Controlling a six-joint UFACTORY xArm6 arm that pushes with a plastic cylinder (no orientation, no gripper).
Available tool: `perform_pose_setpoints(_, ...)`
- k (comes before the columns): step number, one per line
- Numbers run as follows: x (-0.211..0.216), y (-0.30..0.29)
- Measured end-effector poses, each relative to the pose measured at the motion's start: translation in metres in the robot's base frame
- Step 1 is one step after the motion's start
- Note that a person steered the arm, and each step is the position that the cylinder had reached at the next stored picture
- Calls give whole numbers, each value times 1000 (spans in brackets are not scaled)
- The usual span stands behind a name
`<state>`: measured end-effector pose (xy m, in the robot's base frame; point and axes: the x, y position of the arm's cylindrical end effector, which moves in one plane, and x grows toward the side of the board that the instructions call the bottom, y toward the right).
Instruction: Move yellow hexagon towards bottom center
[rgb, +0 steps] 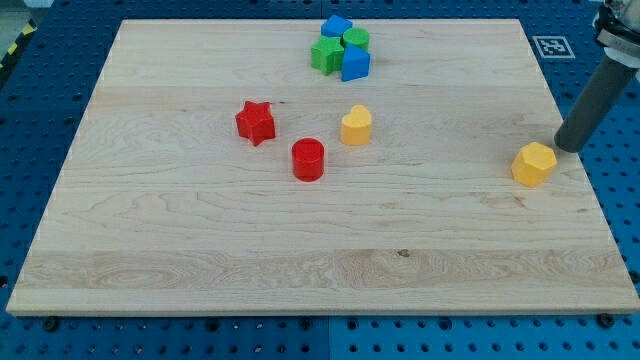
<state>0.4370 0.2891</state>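
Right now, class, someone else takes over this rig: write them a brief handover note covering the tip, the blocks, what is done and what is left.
My tip rests just to the upper right of the yellow hexagon, close to it.
The hexagon sits near the board's right edge, about mid-height.
Done: the tip is placed behind the block.
Left: push the hexagon down and to the view's left, to bottom centre. No block lies on that path.

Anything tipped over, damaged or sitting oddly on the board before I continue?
Nothing stands out. The yellow hexagon block sits flat near the view's right edge of the wooden board, my tip just to its upper right. The other blocks look upright and intact.
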Motion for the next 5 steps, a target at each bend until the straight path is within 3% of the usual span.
perform_pose_setpoints(2, 35, -43)
perform_pose_setpoints(5, 46, -130)
